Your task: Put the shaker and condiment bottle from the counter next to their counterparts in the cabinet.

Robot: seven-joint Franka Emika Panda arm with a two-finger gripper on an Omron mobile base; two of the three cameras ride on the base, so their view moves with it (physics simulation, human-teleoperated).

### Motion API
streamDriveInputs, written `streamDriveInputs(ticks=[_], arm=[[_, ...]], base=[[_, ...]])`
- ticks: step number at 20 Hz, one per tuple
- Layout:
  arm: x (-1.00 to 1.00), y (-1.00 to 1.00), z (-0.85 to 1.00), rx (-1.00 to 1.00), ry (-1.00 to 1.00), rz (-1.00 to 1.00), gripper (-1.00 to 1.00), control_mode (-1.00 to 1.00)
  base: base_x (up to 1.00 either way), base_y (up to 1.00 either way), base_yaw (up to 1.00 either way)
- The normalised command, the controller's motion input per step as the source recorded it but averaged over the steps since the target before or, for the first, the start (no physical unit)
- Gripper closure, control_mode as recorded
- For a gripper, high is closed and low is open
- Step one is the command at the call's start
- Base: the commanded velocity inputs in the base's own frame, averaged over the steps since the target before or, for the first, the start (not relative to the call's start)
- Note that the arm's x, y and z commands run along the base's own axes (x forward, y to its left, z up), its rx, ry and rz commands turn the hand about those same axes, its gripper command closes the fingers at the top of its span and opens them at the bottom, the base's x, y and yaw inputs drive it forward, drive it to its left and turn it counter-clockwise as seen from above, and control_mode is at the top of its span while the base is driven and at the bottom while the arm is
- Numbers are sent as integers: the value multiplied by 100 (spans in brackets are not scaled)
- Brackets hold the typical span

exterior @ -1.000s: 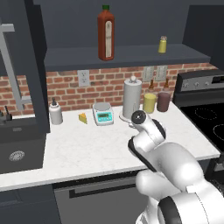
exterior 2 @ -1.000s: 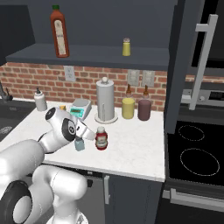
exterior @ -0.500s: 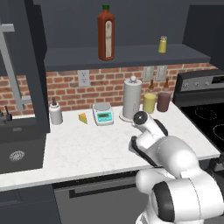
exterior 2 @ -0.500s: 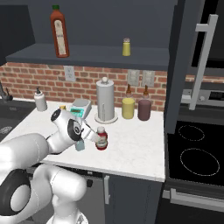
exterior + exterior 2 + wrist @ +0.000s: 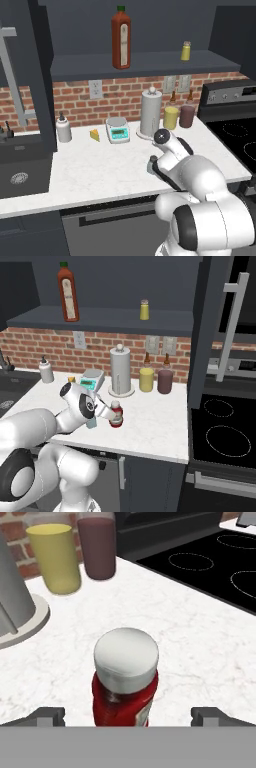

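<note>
moved: arm has pushed forward and down since a second ago, the wrist now right behind the condiment bottle (image 5: 116,414); bottles and surface unchanged
fingers: spread wide, nothing held; gripper (image 5: 127,716) straddles the condiment bottle, one fingertip low on each side with clear gaps, no contact that I can see
condiment bottle: upright on the white marbled surface (image 5: 160,426), near its front edge, in front of the paper towel holder (image 5: 120,370); white cap faces the hand camera, red body between the fingertips
why so: fingers set wide to clear the bottle's round body before closing; approach is level with the body, likely so the grip lands below the cap
shaker: a pale object sits by the wrist at the front of the surface (image 5: 151,164), probably the shaker, mostly hidden by the arm; can't confirm
counterparts: tall red bottle with green cap (image 5: 121,37) and small yellow shaker (image 5: 186,50) stand well apart on the cabinet (image 5: 145,65) shelf, leaving room beside each
other things: yellow bottle (image 5: 54,556) and dark red bottle (image 5: 99,544) side by side by the brick wall; small scale (image 5: 118,130) left of the towel holder; stove (image 5: 210,562) to the right
step: pre-grasp on the bottle; next is closing, then the lift to the shelf
risk: narrow upright bottle, an off-centre close could tip it
</note>
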Motion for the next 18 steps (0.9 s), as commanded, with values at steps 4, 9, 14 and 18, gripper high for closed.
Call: streamDriveInputs(ticks=[4,9,14,18], arm=[[14,0,-3,0,0,-4,-100,-100],[14,0,-15,0,0,-3,-100,-100],[11,-8,-17,0,0,-3,-100,-100],[28,-33,-20,4,0,-7,100,-100]], base=[[0,0,0],[0,0,0],[0,0,0],[0,0,0]])
